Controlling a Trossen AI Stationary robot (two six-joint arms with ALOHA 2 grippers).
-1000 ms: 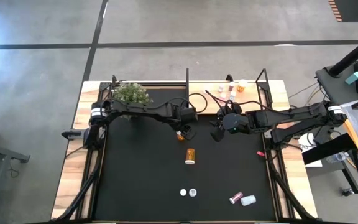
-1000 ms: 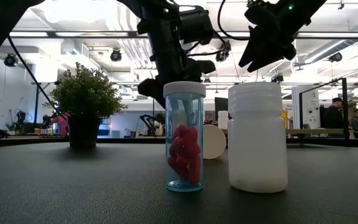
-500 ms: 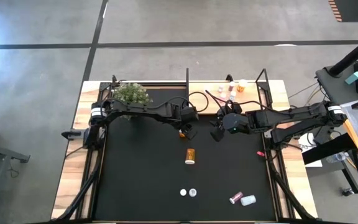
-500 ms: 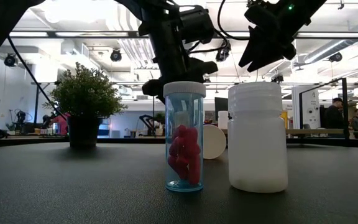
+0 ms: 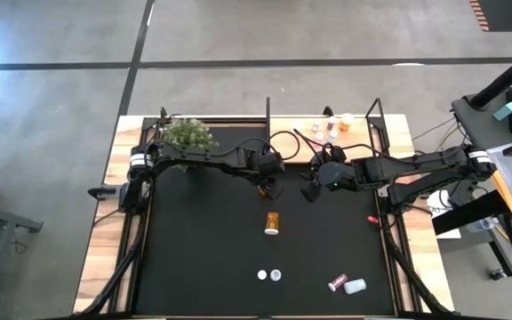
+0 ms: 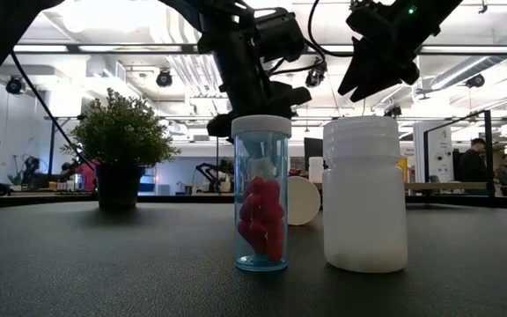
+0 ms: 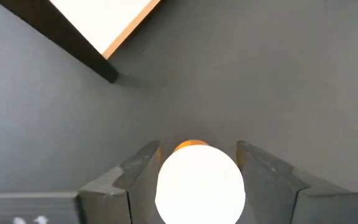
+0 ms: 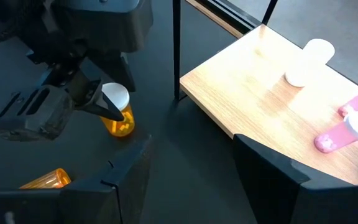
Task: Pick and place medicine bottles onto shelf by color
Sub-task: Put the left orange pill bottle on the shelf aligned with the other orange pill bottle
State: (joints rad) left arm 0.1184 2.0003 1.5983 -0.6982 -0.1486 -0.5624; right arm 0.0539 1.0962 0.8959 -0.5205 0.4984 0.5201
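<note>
Your left gripper [image 7: 197,180] is clamped on an orange bottle [image 8: 118,112], one finger [image 7: 138,171] on each side of the barrel just under its white cap [image 7: 199,183]. In the right wrist view the bottle hangs upright with daylight under it, above the black mat [image 5: 203,249] and just in front of the shelf [image 8: 260,93], near its post. The long axis runs vertical, cap up, so you look straight down on the cap past the left fingers.

Expect it to be light, stiff plastic with a smooth, slick wall. It should not crush, but it could twist or slide if you knock the frame. Keeping the hold high on the barrel, below the cap, looks sound.

Your right gripper [image 8: 191,162] hovers beside it over the mat, jaws apart and carrying nothing, facing the shelf.

On the board, a white bottle [image 8: 309,59] stands upright and so do the pink bottles. A second orange bottle [image 5: 272,222] lies flat mid-mat, cap toward the near edge. Nearer still stand a clear bottle of red pills [image 6: 261,194] and a white bottle [image 6: 364,194], both upright; two more lie toward the near right corner.
</note>
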